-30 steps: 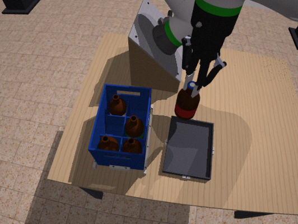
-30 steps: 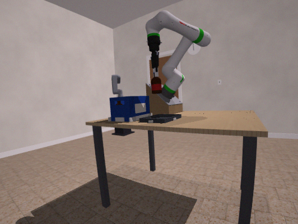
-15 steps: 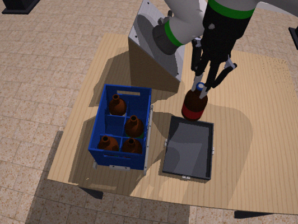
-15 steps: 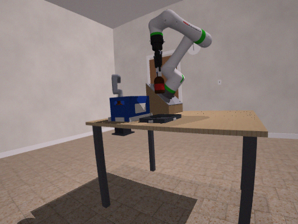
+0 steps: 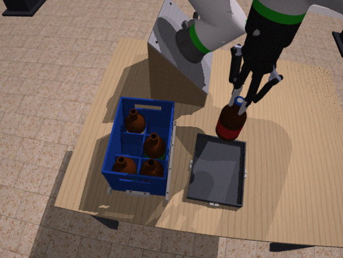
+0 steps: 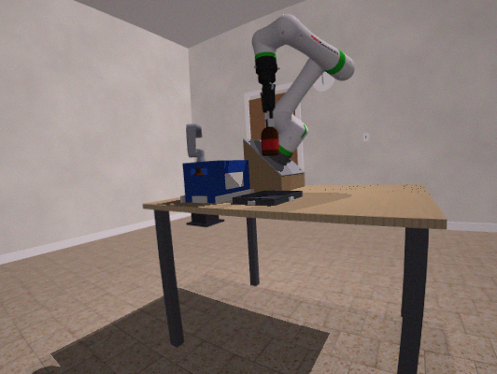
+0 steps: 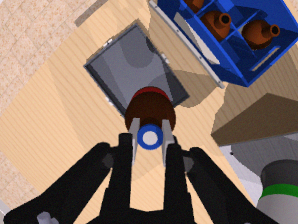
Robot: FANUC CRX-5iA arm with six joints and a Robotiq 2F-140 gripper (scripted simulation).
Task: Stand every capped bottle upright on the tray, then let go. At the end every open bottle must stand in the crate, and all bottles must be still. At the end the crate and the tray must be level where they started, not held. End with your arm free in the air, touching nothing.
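1. Bottom of the bottle (image 5: 231,120) overlapping the far rim of the tray (image 5: 242,171) in the top view; height above the tray shown only in the exterior view, well above it.
2. Claw (image 5: 238,104) clamped on the bottle neck, just under the blue cap (image 7: 149,137); contact faces hard to make out.
3. Bottle: brown, rounded, red band near the base.
4. Tray: dark, shallow, rectangular.
5. Left of the tray: blue plastic crate (image 5: 114,161) with dividers, four open brown bottles (image 5: 135,120) inside, lower bodies hidden.

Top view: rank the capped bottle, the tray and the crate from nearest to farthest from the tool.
1. Capped bottle, held by its neck in the tool.
2. Tray, just below the bottle in the top view.
3. Crate, off to the left beyond the tray.
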